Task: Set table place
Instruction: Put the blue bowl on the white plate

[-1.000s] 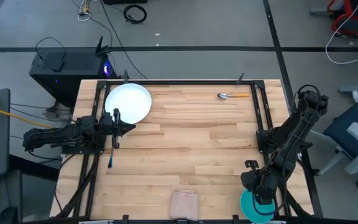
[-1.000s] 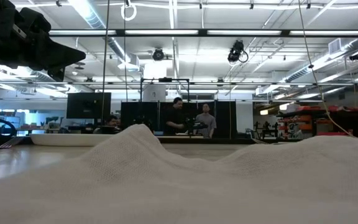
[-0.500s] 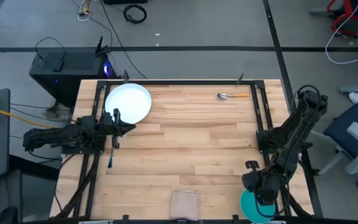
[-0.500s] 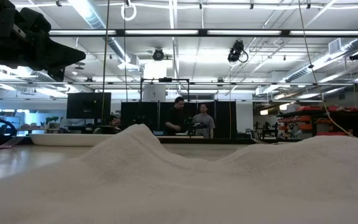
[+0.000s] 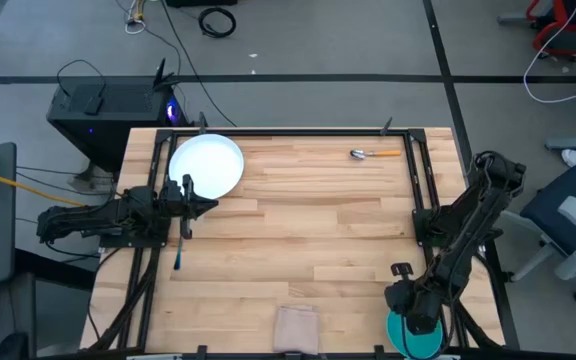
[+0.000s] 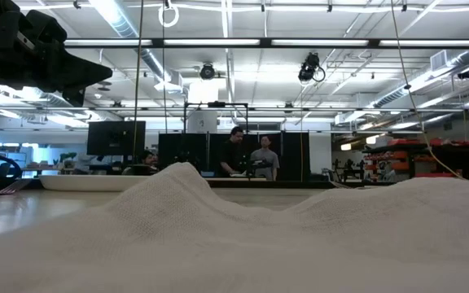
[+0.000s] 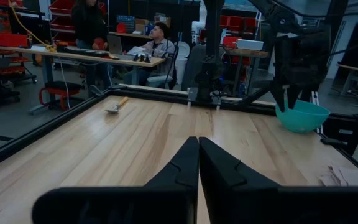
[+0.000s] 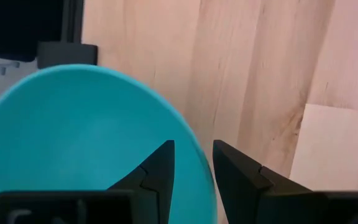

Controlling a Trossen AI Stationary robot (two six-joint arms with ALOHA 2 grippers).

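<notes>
The white plate (image 5: 206, 165) lies flat at the table's far left. The blue-handled fork (image 5: 179, 252) lies near the left rail, and the orange-handled spoon (image 5: 376, 154) lies far right. The teal bowl (image 5: 420, 338) (image 8: 86, 130) stands on its base at the near right corner. My right gripper (image 5: 411, 305) (image 8: 194, 143) is open and points down over the bowl. One finger (image 8: 160, 165) stands inside the bowl's rim (image 8: 196, 158) and the other (image 8: 241, 171) outside, with a gap showing on both sides. My left gripper (image 5: 211, 206) (image 7: 198, 140) is shut, level above the table beside the plate.
A folded beige cloth (image 5: 295, 327) lies at the near edge and fills the low view (image 6: 234, 236). Black rails (image 5: 420, 180) run along the table's sides. Bare planks lie across the middle (image 5: 308, 230). People stand in the room beyond the table (image 6: 247, 159).
My right arm has shifted slightly toward the table's left and come down a little over the teal bowl. The bowl and the other things have stayed where they were.
</notes>
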